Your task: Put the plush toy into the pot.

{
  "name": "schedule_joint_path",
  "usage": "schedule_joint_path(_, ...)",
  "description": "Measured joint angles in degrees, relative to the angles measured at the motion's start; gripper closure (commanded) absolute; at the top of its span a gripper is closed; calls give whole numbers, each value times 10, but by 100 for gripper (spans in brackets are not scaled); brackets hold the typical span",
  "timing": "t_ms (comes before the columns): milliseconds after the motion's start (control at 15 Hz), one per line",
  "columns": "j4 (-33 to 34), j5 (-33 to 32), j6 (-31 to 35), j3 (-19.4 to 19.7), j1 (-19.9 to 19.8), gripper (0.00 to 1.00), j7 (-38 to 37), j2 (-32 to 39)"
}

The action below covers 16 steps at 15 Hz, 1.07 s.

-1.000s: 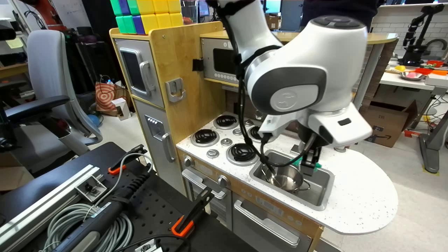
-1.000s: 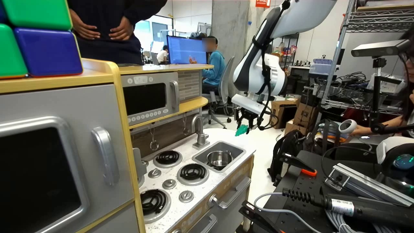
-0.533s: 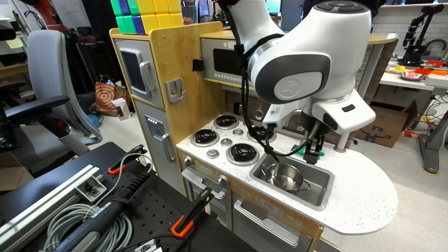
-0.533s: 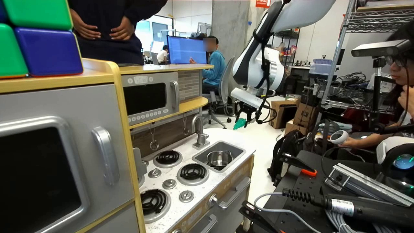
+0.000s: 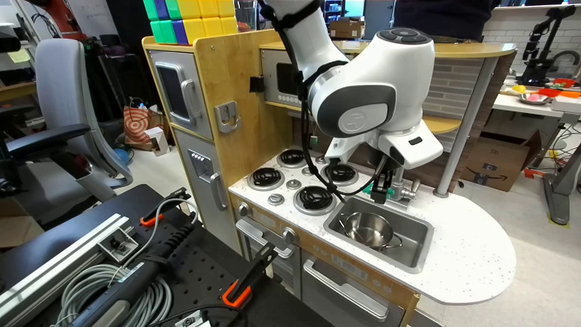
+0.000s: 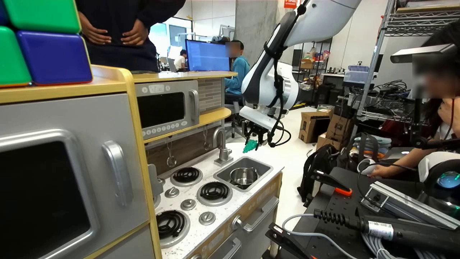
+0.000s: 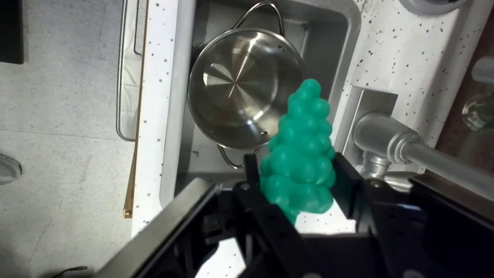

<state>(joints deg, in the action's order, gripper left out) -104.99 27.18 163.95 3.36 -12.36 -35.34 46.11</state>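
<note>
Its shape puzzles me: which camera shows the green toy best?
The wrist view: the green toy is large there, bumpy and tapering. Both exterior views show it small; in an exterior view the fingers cover its middle.

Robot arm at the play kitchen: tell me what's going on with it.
The robot arm holds a green toy in its gripper, up in the air near the sink. The silver pot stands in the sink, with nothing seen inside it. The toy is not yet in the pot.
</note>
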Motion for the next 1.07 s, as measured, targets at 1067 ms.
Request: schedule_joint_path(1067, 167, -43, -63, 83, 77, 77, -138, 161)
